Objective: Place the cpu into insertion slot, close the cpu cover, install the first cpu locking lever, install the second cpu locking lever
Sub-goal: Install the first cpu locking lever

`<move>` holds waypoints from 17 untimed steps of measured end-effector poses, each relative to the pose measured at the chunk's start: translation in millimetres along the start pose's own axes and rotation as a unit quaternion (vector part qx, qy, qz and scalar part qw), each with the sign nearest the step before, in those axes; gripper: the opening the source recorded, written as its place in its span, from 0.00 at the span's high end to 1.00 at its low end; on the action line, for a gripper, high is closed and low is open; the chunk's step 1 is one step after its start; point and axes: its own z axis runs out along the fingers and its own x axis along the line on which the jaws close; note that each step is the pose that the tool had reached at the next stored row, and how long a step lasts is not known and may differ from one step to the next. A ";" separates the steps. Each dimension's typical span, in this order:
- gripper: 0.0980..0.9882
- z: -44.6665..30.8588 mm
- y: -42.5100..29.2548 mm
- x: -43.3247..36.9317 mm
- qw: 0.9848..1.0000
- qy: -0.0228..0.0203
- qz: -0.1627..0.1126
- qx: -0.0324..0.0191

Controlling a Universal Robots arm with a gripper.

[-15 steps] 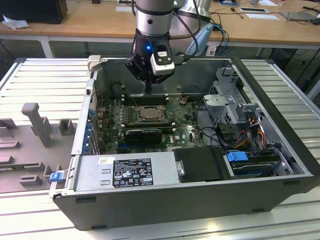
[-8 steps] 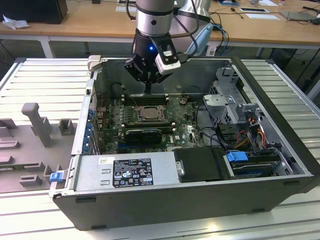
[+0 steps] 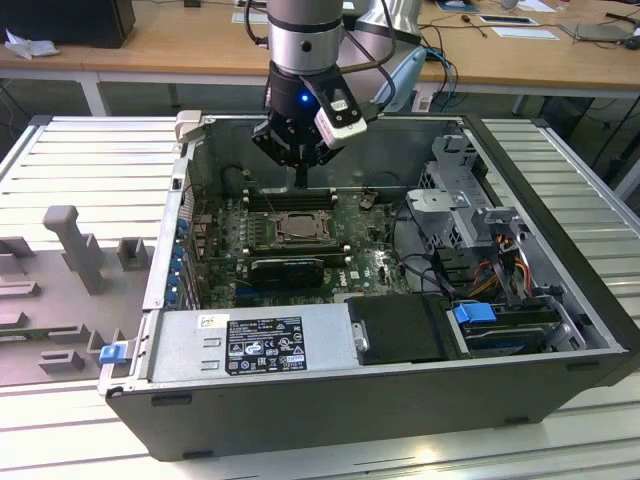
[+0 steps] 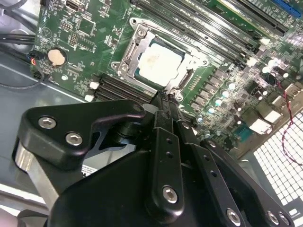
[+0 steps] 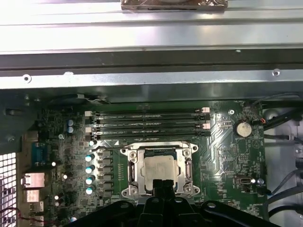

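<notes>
While cpu (image 4: pixel 158 61) lies under shut cpu cover (image 4: pixel 129 56), closed claw (image 4: pixel 164 100) hovers by mem slots (image 4: pixel 118 87).

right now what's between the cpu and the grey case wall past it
Long black memory slots lie side by side between the cpu and the case wall, seen in the first wrist view.

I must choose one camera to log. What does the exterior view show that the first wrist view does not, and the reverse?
Exterior view, not first wrist view: the arm, the power supply, the blue drive tab, the desk behind. First wrist view, not exterior: the pale top of the cpu, seated, with the silver cpu cover flat around it. Both: the green board, the memory slots, the gripper.
</notes>
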 end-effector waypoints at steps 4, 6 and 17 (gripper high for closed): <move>0.99 0.4 0.0 0.1 1.000 0.000 -0.001 -0.001; 0.99 0.5 0.0 0.2 1.000 0.000 -0.002 -0.001; 0.99 0.8 -0.2 3.0 1.000 -0.001 -0.007 -0.001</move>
